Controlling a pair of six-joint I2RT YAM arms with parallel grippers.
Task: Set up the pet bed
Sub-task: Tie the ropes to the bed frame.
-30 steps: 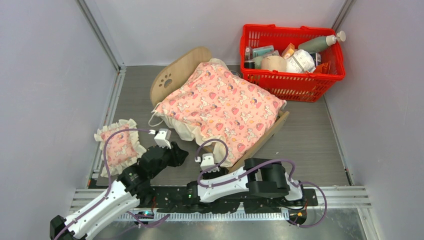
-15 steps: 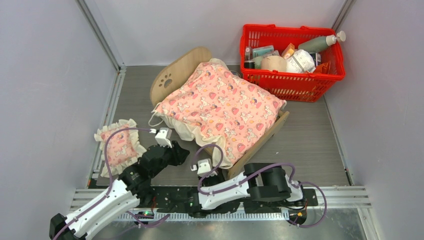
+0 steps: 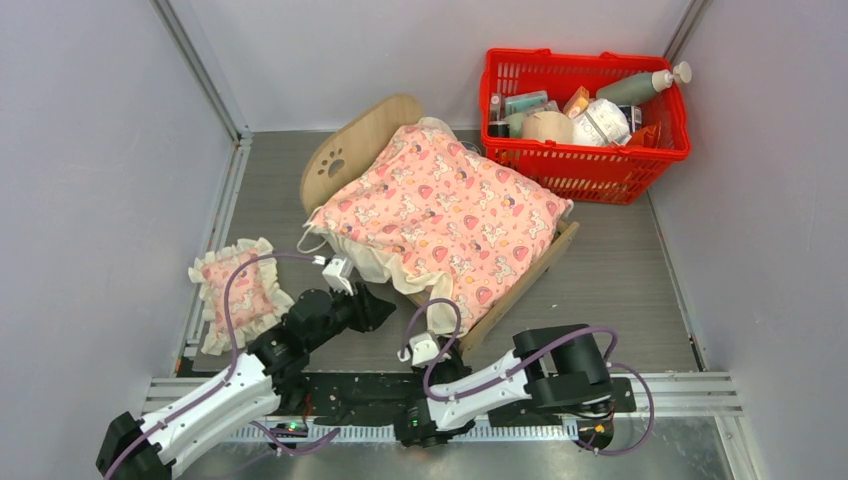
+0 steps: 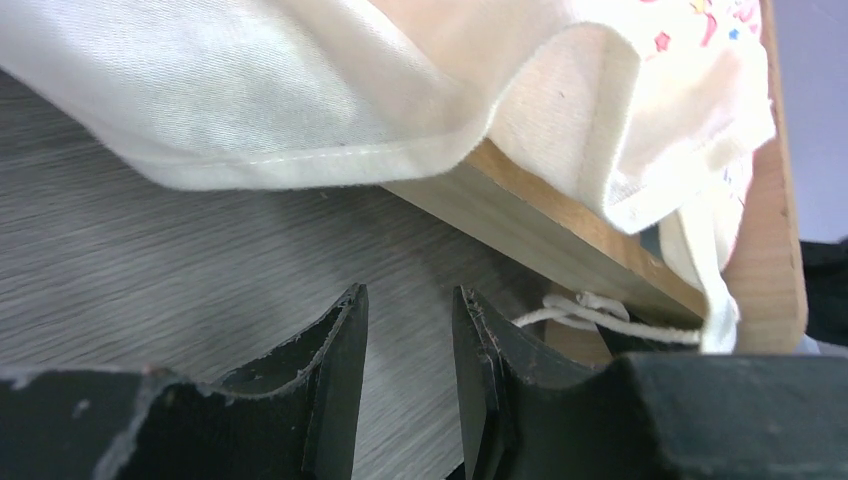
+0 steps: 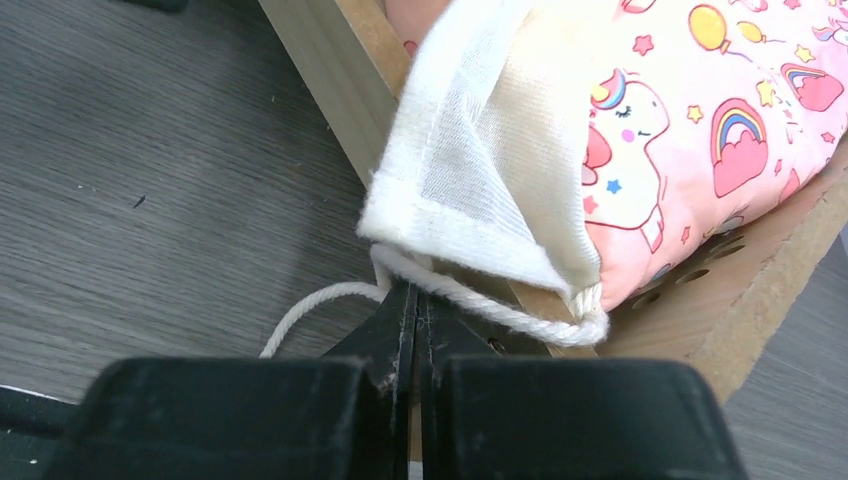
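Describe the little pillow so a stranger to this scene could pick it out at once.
Start at the wooden pet bed mid-table, under a large pink blanket. Left of it, apart on the grey table near its left edge, lies the pillow: far smaller than the blanket, square, pink, cream-frilled all round.

The table (image 3: 620, 270) bears pet bed (image 3: 345, 150), pillow (image 3: 238, 292), red basket (image 3: 585, 165).

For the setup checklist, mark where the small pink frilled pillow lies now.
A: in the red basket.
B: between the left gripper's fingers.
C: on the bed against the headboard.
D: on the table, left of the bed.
D: the pillow lies flat on the table, left of the pet bed and apart from it, far from the red basket.
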